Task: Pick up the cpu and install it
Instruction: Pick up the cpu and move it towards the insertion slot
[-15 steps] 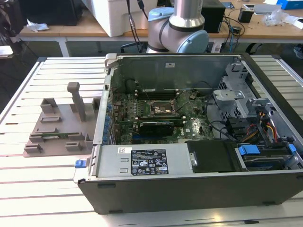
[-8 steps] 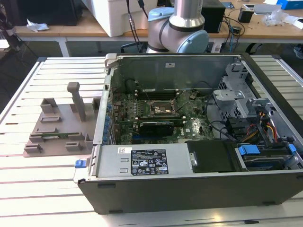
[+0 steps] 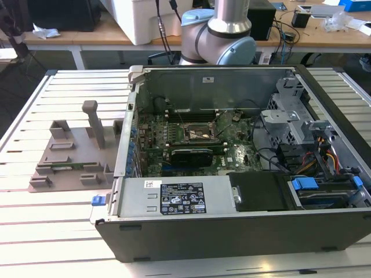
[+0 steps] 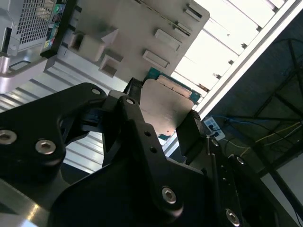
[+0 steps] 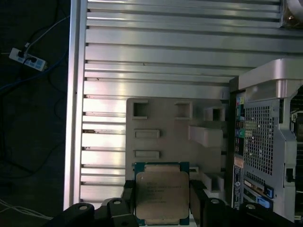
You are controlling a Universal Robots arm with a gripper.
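Clamping the cpu by two opposite edges, the gripper holds it flat above the near edge of the grey fixture plate. Its fingers are closed on the chip from either side, and the metal top faces the first wrist view. The open computer case stands just beside the plate, on the exterior view's right. The motherboard's processor socket lies inside, toward the far wall, so the socket is on the case side of the held chip.

Arm, 12 o'clock in exterior view — silver-grey tube, pale blue joint caps. Gripper — matte black linkage plates, round silver screw heads.
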